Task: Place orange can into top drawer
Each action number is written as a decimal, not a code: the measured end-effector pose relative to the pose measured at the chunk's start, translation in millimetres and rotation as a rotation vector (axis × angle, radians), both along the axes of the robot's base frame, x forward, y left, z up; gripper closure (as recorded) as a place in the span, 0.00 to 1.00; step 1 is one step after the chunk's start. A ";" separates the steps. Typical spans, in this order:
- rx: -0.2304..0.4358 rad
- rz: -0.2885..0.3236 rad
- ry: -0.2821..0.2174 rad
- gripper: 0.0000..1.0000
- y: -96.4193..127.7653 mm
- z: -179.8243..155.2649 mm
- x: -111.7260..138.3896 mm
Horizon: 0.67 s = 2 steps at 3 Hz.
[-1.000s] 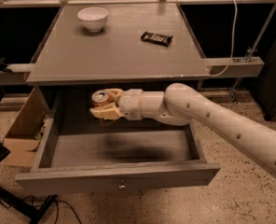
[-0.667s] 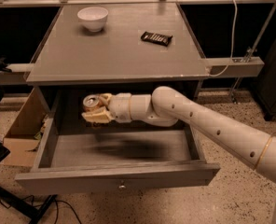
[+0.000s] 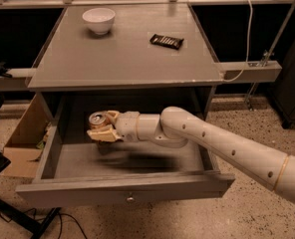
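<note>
Over the open top drawer's (image 3: pixel 87 193) left side, the tool (image 3: pixel 103 128) is clamped on the orange can (image 3: pixel 96 119), apparently just above the floor. Best to lower it gently, set the base flat, then release.

Nothing legible appears anywhere: no word, brand or number. The orange can (image 3: pixel 96 118), clasped in the gripper (image 3: pixel 102 127) below the tabletop's near edge toward its left corner, over the open top drawer (image 3: pixel 125 192), shows no readable print. The candy bar (image 3: pixel 166 41) near the far right corner doesn't either.
</note>
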State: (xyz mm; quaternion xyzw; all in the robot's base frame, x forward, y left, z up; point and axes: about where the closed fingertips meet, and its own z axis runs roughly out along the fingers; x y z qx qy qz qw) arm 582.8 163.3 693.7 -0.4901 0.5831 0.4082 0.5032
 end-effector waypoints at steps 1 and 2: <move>-0.004 -0.011 0.002 0.84 0.3 -3.1 -0.3; -0.004 -0.011 0.002 0.59 0.4 -3.1 -0.3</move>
